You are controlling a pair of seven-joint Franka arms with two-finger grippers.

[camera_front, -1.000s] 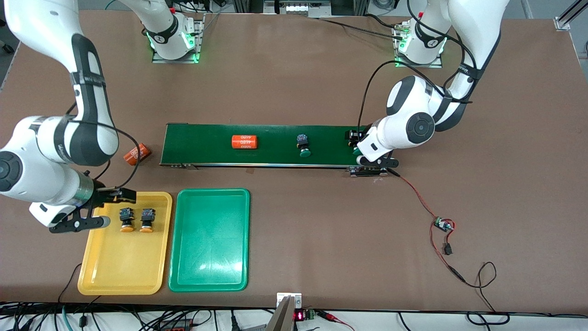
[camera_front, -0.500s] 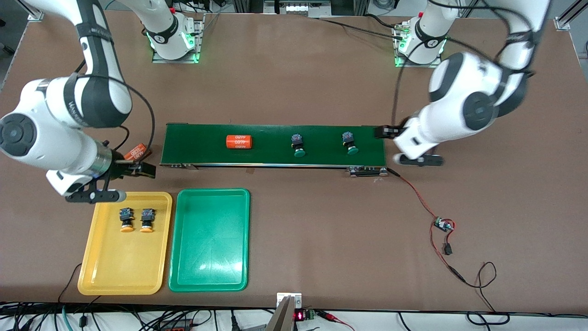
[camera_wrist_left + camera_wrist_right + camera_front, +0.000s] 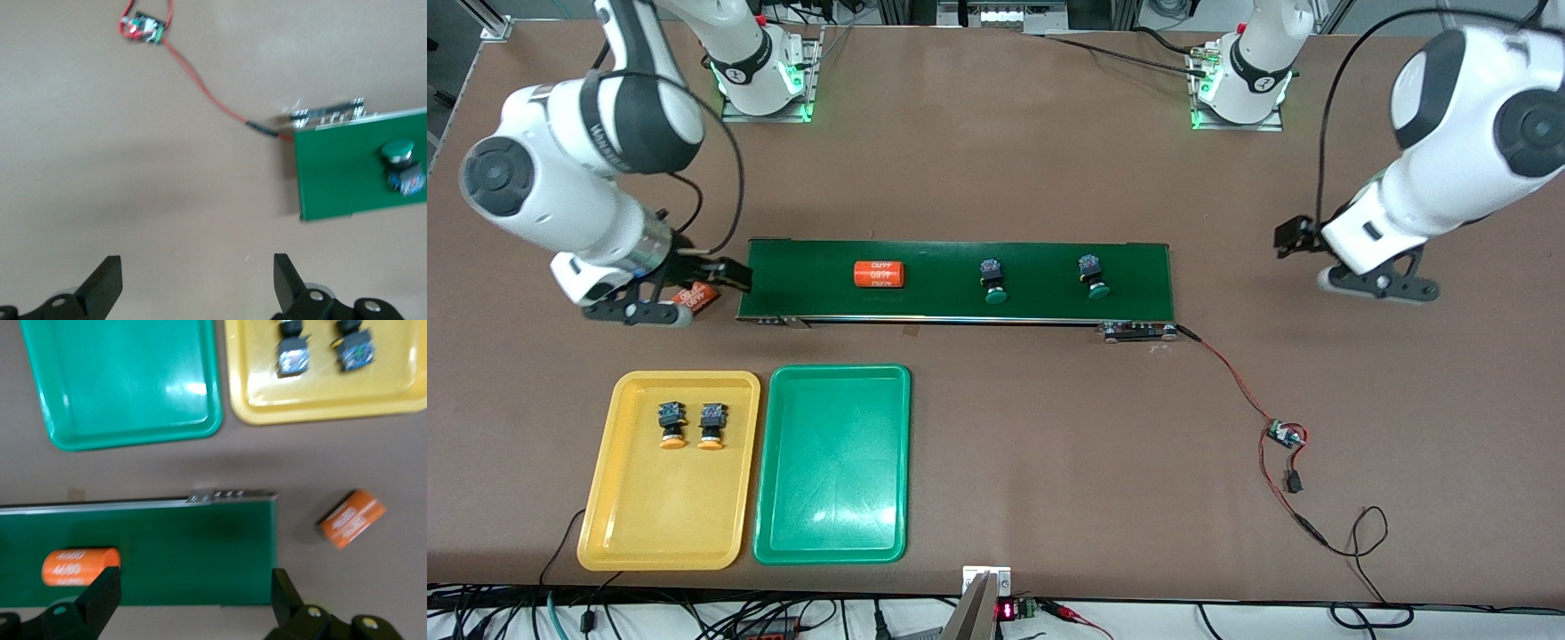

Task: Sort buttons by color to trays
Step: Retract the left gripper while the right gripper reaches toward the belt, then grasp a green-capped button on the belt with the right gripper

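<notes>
Two green-capped buttons lie on the dark green belt [image 3: 960,284], one [image 3: 991,280] mid-belt and one [image 3: 1092,274] nearer the left arm's end. Two yellow-capped buttons [image 3: 671,425] [image 3: 711,425] lie in the yellow tray [image 3: 605,516]. The green tray [image 3: 831,498] beside it holds nothing. My right gripper [image 3: 685,293] is open and empty over the belt's end at the right arm's side; it also shows in the right wrist view [image 3: 193,597]. My left gripper [image 3: 1338,262] is open and empty over bare table past the belt's other end; it also shows in the left wrist view [image 3: 197,293], with one green button [image 3: 400,163].
An orange numbered cylinder [image 3: 878,274] lies on the belt. Another orange cylinder [image 3: 698,296] lies on the table just off the belt's end, under my right gripper. A red wire [image 3: 1227,373] runs from the belt to a small circuit board [image 3: 1285,436].
My right gripper rose from over the yellow tray to the belt's end. My left gripper left a green button on the belt and pulled away. The belt's items drifted toward the right arm's end.
</notes>
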